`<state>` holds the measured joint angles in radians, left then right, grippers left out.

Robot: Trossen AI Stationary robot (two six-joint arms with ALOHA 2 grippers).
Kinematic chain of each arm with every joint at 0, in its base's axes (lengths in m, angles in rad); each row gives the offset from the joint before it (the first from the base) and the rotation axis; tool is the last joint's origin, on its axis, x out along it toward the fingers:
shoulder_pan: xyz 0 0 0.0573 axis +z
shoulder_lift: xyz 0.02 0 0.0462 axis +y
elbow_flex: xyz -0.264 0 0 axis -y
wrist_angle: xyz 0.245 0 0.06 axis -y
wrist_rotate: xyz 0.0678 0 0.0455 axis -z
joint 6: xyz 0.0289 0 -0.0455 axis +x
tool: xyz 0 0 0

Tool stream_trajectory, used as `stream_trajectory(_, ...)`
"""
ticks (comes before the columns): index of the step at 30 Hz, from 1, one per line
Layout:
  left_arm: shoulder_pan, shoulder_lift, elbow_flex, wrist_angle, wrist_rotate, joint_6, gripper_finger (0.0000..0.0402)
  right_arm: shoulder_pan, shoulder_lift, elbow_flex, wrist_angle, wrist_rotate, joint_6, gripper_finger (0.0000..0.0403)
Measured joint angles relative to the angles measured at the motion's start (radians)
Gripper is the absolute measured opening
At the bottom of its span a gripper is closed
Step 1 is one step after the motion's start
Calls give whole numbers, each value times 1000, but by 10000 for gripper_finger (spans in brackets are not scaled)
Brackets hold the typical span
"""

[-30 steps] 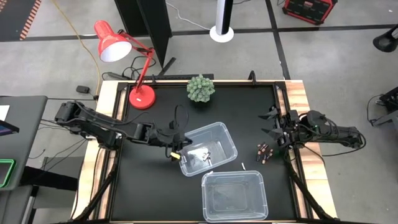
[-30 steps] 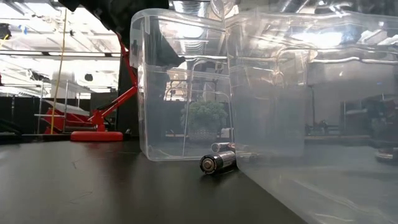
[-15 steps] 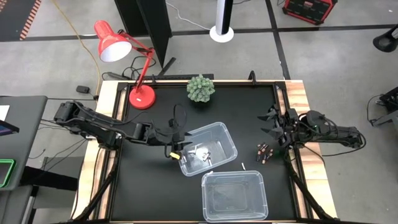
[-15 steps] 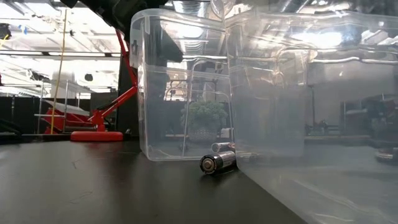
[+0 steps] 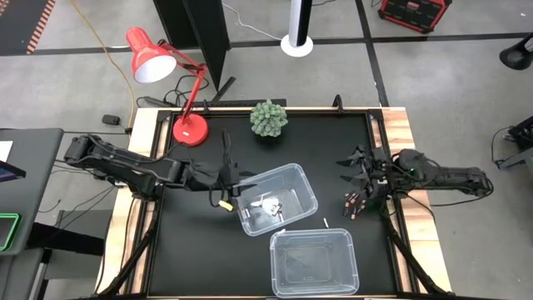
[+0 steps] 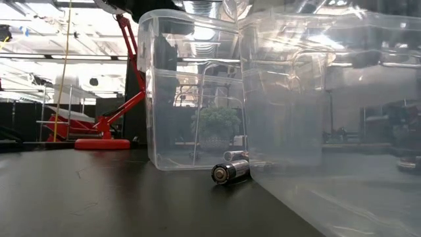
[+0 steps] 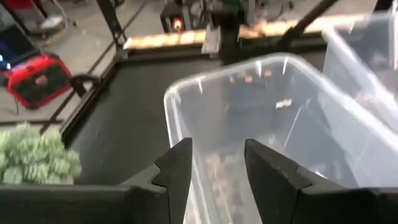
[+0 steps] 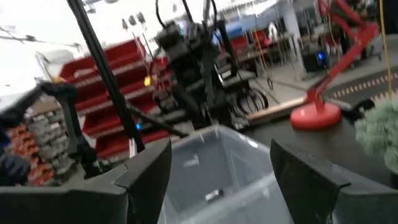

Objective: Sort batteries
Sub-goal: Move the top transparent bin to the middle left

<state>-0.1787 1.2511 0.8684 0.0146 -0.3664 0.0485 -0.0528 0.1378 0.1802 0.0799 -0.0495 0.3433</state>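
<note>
Several whitish batteries (image 5: 268, 204) lie on the floor of the far clear bin (image 5: 293, 173). A cluster of dark batteries with copper ends (image 5: 353, 202) lies on the black mat right of that bin. One pale battery (image 5: 326, 222) lies alone nearer the near bin (image 5: 314, 275). In the low view one battery (image 6: 230, 172) lies on the mat at the foot of the bins. My left gripper (image 5: 233, 190) (image 7: 217, 152) is open and empty, just outside the far bin's left wall. My right gripper (image 5: 356, 177) (image 8: 221, 149) is open and empty, above and just beyond the dark cluster.
A red desk lamp (image 5: 190, 129) and a small green plant (image 5: 269, 117) stand at the far edge of the mat. The two clear bins (image 6: 197, 92) fill the middle. Bare black mat (image 5: 200, 250) lies to the near left, and wooden rails frame the table.
My left gripper has drawn back from the far bin's left corner, upward. My right gripper has reached a little toward the table's left, closer over the dark batteries. No battery or bin has moved.
</note>
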Motion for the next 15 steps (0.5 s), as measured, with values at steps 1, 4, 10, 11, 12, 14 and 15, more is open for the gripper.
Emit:
stream_trajectory(1,0,-2,0,-23,0,-7,141,0,16,0,1,0,0,292)
stream_trajectory(4,0,-4,0,-90,-33,-49,141,0,59,0,-2,0,0,292)
stream_trajectory(10,0,-11,0,-197,-161,-124,141,0,147,0,-124,0,0,292)
stream_trajectory(11,0,-11,0,-193,-167,-122,141,0,162,0,-138,0,0,292)
stream_trajectory(12,0,-13,0,-187,-170,-118,141,0,175,0,-150,0,0,292)
stream_trajectory(14,0,-22,0,-180,-172,-116,141,0,200,0,-160,1,-1,292)
stream_trajectory(15,0,-26,0,-179,-172,-123,141,0,210,0,-162,1,-1,292)
